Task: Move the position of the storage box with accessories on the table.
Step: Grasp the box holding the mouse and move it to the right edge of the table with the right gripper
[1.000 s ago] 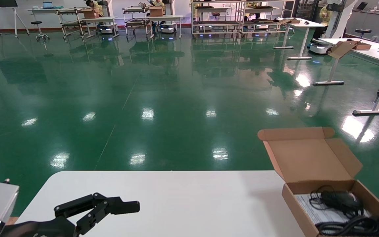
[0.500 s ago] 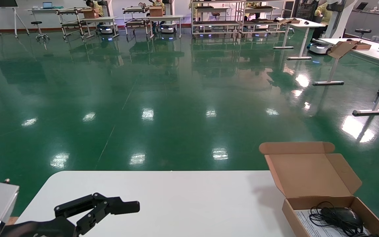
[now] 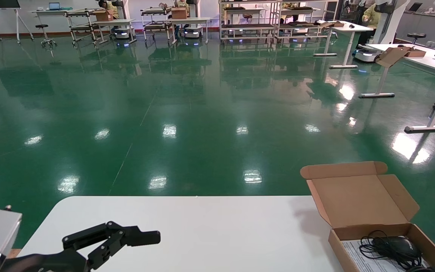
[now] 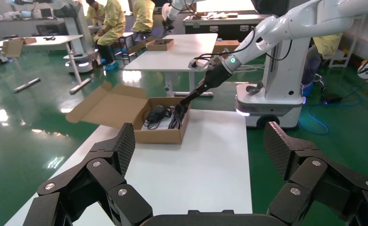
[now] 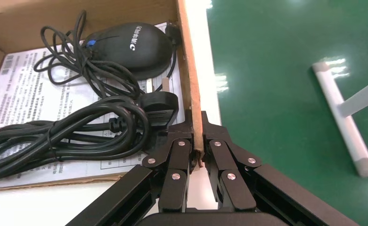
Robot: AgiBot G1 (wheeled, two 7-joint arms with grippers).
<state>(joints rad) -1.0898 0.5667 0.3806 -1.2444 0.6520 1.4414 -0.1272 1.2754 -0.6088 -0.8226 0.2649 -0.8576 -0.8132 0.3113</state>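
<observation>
1. The worktop (image 3: 202, 226) is a wide, smooth white slab with rounded corners, filling the lower middle of the head view; most of its top is bare and matte.
2. The storage box (image 3: 357, 200) sits at the lower right of the head view, on the worktop's right end, its flap lid standing open and tilted back over the far edge.
3. Inside lie a black mouse (image 5: 127, 47) with its looped cable, a bundled black cord (image 5: 64, 136) beside it, and a white printed sheet (image 5: 26, 89) under both.
4. The right gripper (image 5: 200, 157) is at the box's side wall; its fingers are pressed onto the cardboard edge, one inside and one outside the wall. In the left wrist view the right arm (image 4: 276, 33) reaches down to that wall from the far side of the worktop.
5. The left gripper (image 3: 127, 236) hovers high over the worktop at the lower left of the head view, well apart from the box, its fingers (image 4: 125, 146) spread wide.
6. Beyond the worktop stretches a glossy green floor (image 3: 164, 113) mirroring ceiling lights.
7. Along the top of the head view stand metal shelving racks (image 3: 247, 19), white desks (image 3: 421, 56) with another open carton, and a stool (image 3: 43, 34).
</observation>
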